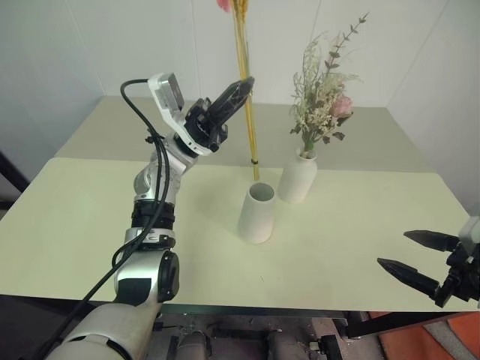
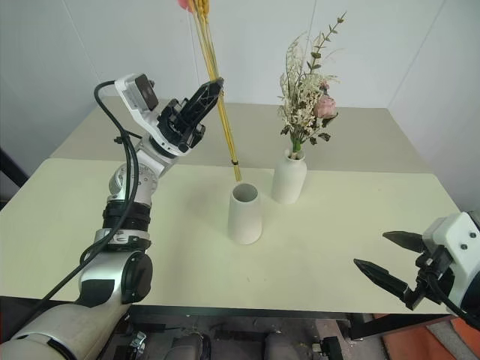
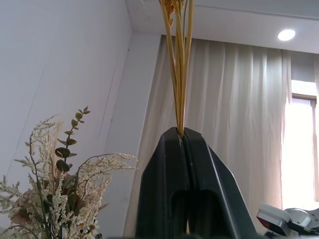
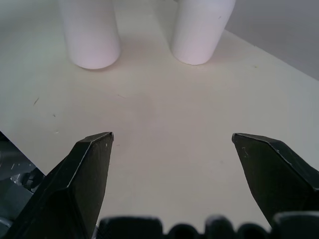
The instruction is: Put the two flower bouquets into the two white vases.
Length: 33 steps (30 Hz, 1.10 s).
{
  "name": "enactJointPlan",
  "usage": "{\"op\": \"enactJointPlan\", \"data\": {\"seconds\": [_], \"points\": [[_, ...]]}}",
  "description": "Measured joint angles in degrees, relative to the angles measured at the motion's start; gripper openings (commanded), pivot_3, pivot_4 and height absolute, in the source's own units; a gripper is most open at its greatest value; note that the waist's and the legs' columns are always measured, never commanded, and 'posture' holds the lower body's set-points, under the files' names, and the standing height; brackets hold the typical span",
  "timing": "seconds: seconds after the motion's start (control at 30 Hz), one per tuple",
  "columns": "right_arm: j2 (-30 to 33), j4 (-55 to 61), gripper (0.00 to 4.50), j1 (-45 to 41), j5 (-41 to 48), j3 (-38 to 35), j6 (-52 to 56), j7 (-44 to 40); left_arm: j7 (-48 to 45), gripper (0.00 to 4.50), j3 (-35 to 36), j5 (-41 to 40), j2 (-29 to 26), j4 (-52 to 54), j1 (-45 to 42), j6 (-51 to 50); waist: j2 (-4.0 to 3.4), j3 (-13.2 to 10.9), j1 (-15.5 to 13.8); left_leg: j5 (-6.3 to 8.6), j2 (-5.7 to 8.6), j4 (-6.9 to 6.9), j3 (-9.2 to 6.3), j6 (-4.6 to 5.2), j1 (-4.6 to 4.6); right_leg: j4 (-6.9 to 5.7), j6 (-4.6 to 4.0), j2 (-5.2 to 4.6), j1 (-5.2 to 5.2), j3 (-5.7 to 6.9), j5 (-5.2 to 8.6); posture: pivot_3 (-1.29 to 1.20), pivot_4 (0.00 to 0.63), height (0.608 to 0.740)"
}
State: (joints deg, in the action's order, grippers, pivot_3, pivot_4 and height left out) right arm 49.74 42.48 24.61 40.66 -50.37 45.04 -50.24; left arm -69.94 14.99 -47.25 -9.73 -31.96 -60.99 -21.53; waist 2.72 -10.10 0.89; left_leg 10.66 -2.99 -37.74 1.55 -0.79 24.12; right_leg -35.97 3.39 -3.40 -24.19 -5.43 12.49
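Nearest, the right gripper [image 1: 420, 259] is held idle over the pale surface [image 1: 90, 225], its fingers wide apart. Farther in, the wide-mouthed vase [image 1: 257, 213] stands empty beside the narrow-necked vase [image 1: 298, 178], already filled with the rose bouquet [image 1: 322, 101]. The straw bouquet [image 1: 246, 105] is clamped upright in the left gripper [image 1: 238, 91], stem ends just above the empty mouth; lowering straight in is judged next

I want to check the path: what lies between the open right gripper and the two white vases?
Bare table, as the right wrist view shows: nothing between right gripper and vases.
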Motion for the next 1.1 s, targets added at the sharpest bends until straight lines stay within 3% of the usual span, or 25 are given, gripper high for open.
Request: {"op": "enactJointPlan", "data": {"seconds": [0.37, 0.5, 0.7, 0.87, 1.1], "points": [[-1.2, 0.38, 4.5, 0.28, -2.23, 0.02, -2.09, 2.32, -6.63, 0.02, -3.33, 4.44, 0.48, -1.35, 0.75, 0.73, 0.0, 0.0, 0.03, 0.0, 0.02, -0.01, -0.04, 0.0, 0.01, 0.01, -0.07, 0.0, 0.01, 0.0, 0.04, 0.0, 0.15, 0.74], [-1.27, 0.2, 4.5, -0.92, -2.66, 0.25, -2.99, 3.0, -8.2, 0.97, -5.34, 8.55, 0.39, -3.0, 1.93, 4.73, 0.0, 0.0, 0.02, 0.0, 0.03, -0.01, -0.04, 0.0, 0.01, 0.01, -0.07, 0.0, 0.02, -0.01, 0.04, 0.0, 0.15, 0.74], [-1.26, -0.42, 4.5, -1.96, -3.4, 1.49, -3.37, 3.13, -10.04, 2.92, -8.52, 13.76, -0.02, -3.88, 3.26, 8.98, 0.0, 0.0, 0.0, 0.0, 0.03, -0.01, -0.06, 0.0, 0.06, 0.04, -0.07, 0.0, -0.01, 0.0, 0.04, 0.0, 0.15, 0.74], [-1.25, -0.58, 4.5, -2.16, -3.72, 2.45, -3.4, 3.11, -13.32, 4.48, -11.56, 16.93, -5.69, -1.31, 5.38, 8.74, -0.05, 0.03, 0.45, 0.0, 0.02, 0.0, -0.08, 0.0, 0.02, 0.0, -0.07, 0.01, -0.01, -0.01, 0.04, 0.0, 0.15, 0.74], [-1.17, -1.42, 4.5, -2.4, -4.96, 2.8, -3.92, 2.93, -12.23, 4.48, -8.95, 15.96, -10.02, 1.46, 11.3, 7.43, -0.05, 0.03, 0.15, 0.0, 0.01, 0.0, -0.08, 0.0, 0.06, 0.0, -0.07, 0.0, -0.05, 0.0, 0.04, 0.0, 0.15, 0.74]]}}
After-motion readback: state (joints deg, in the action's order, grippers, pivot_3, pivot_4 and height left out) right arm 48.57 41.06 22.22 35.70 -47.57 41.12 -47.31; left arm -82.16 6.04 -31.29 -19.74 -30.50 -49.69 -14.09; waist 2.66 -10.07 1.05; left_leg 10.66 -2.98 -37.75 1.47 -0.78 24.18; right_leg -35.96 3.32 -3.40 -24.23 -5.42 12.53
